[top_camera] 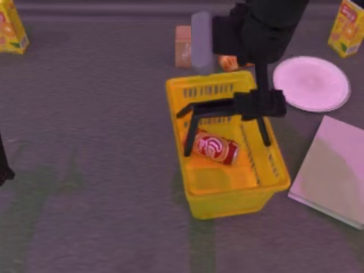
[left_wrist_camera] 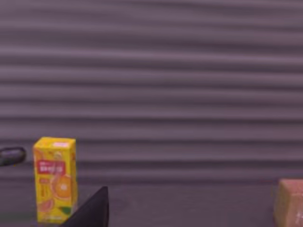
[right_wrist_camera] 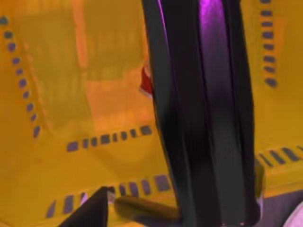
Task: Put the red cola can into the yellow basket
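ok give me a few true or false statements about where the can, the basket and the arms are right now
1. The red cola can lies on its side inside the yellow basket. True.
2. The right gripper is at the basket's black handle. True.
3. The basket stands on the white round plate. False: the plate is beside it, toward the table's right, with nothing on it.
4. The left arm hangs over the basket. False: it sits at the table's left edge, far from the basket.
5. Only one yellow juice carton is on the table. False: one stands at the far left corner, another at the far right.
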Available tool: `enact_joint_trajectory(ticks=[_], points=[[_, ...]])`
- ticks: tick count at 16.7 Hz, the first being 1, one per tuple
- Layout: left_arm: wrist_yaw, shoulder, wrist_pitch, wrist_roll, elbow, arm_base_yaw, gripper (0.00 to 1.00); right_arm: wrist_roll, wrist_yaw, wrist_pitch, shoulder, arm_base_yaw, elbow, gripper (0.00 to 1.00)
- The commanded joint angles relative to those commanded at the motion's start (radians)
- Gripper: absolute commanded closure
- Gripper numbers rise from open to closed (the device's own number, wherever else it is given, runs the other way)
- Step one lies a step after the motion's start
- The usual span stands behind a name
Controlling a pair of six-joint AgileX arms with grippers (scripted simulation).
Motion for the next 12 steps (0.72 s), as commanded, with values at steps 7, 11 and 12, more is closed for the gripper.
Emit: enact_joint_trajectory(ticks=[7,11,12], points=[[-0.128,-0.225,-0.117,0.055,-0.202,0.013,0.0,-0.104,0.001,-0.163,0.227,0.064,0.22,0.0],[-0.128,-0.225,-0.117,0.055,-0.202,0.013,0.0,-0.103,0.001,-0.161,0.227,0.059,0.218,0.0],[-0.128,-0.225,-0.117,0.055,-0.202,0.013,0.0,-0.104,0.001,-0.158,0.226,0.059,0.214,0.0]])
